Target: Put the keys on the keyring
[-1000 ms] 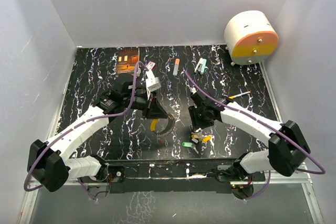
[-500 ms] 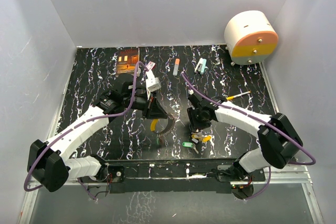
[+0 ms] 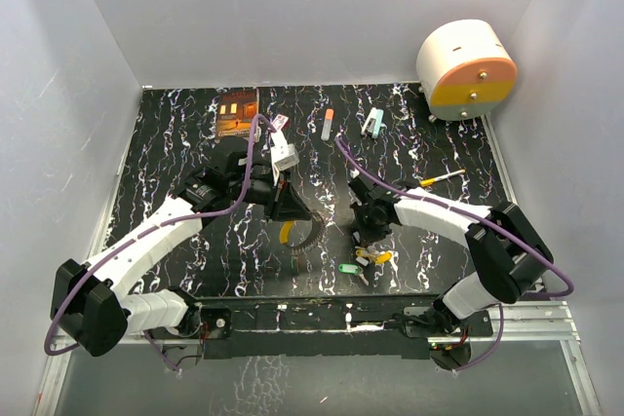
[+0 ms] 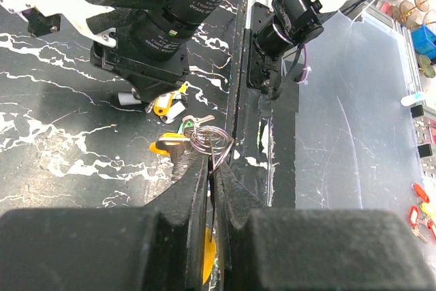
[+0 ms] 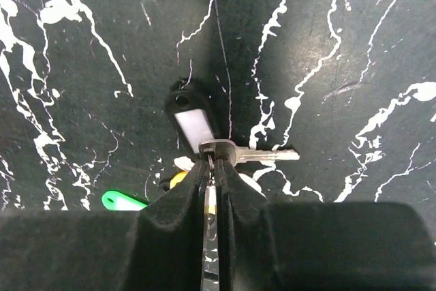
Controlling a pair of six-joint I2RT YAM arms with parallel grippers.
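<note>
My left gripper is shut on the keyring, a thin silvery wire ring pinched at the fingertips. A yellow-headed key hangs at the ring, and more yellow shows between the fingers. The loose keys lie in a small heap near the table's front, with a green tag beside them. My right gripper stands over that heap, shut on the head end of a silver-bladed key. A black tag with a white label lies touching that key.
A white and orange drum stands at the back right. A dark card, an orange-tipped stick, a teal item and a thin tool lie on the black marbled table. The base rail runs along the front.
The right gripper has shut its jaws on a key in the heap, and its elbow has swung left and inward. The left arm and the keyring have not moved.
</note>
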